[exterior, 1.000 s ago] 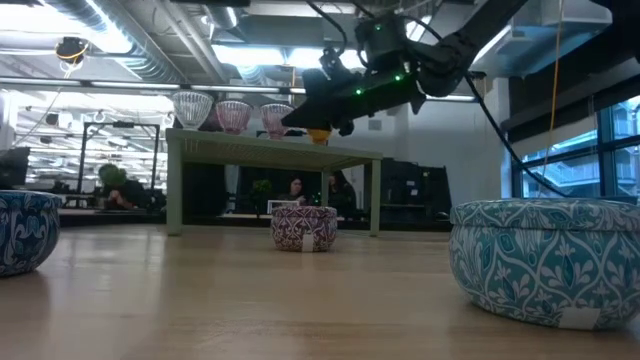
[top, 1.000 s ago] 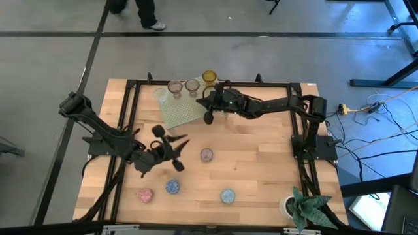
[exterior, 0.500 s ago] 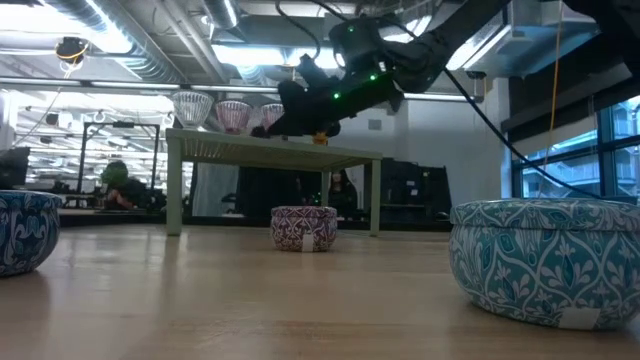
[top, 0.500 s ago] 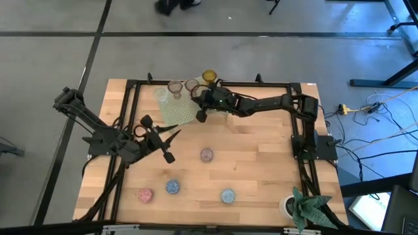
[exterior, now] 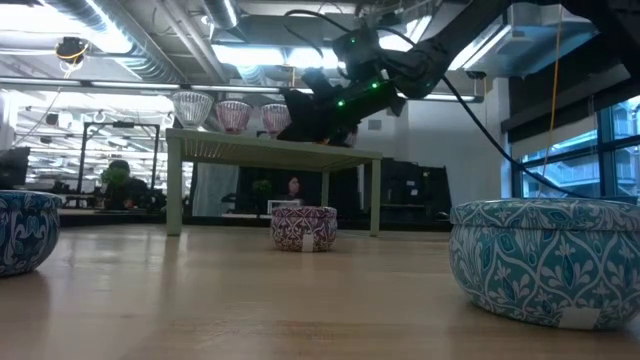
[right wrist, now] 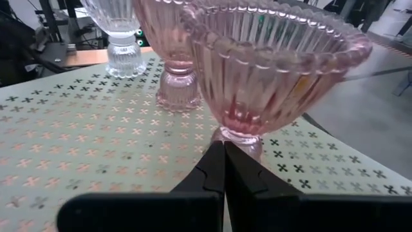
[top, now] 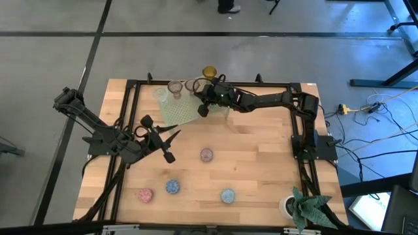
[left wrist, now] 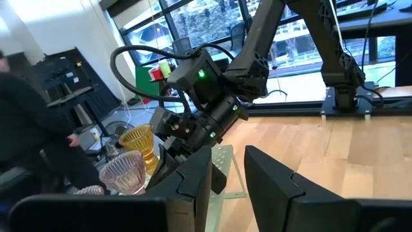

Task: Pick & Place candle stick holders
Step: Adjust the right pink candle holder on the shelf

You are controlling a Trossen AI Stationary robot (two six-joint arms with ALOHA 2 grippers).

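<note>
On the counter point(top: 261, 156) the pale green rack point(top: 177, 111) stands at the far edge, and the right arm has slid further across it in the last second, so its claw point(top: 204, 109) now hangs over the rack top by the stemmed glasses. That suggests it is lining up on one, not lifting yet. Its fingers are pressed together and hold nothing, tips at the foot of a pink glass point(right wrist: 270, 77) standing on the rack. The left arm has pulled back toward its own side; its claw point(top: 166, 145) hovers over bare wood, slightly parted and empty. Four small cups remain on the counter, among them a mauve cup point(top: 206, 155) and a blue cup point(top: 227, 195).
</note>
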